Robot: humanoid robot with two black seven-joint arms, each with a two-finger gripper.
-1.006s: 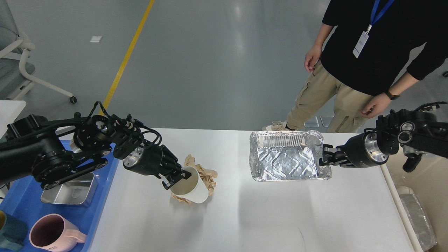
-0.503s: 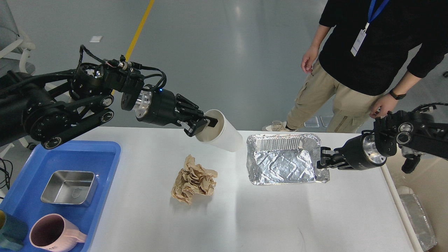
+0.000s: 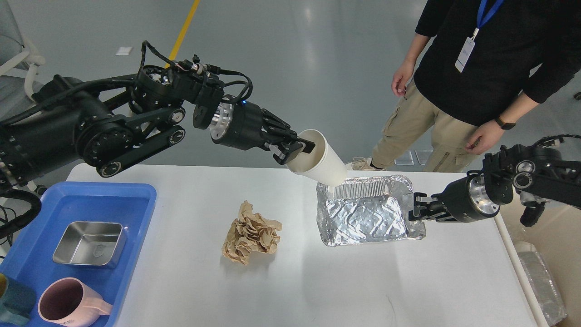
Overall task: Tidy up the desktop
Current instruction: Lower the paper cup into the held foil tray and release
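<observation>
Bench [image 3: 290,281], the white surface being tidied, fills the lower view and carries the foil tray [image 3: 367,213], taken here as landmark. The left tool [image 3: 297,152] is closed on the rim of a white paper cup [image 3: 320,161], one finger inside and one outside, holding it tilted in the air over the tray's far left corner, presumably so the cup can be dropped in with other rubbish. The right tool [image 3: 414,210] is clamped on the tray's right rim, apparently steadying it. Crumpled brown paper [image 3: 251,232] lies left of the tray, not yet collected. Further left, a blue bin [image 3: 136,200] holds a steel dish [image 3: 88,243] and pink mug [image 3: 68,302], likely sorted keepers.
</observation>
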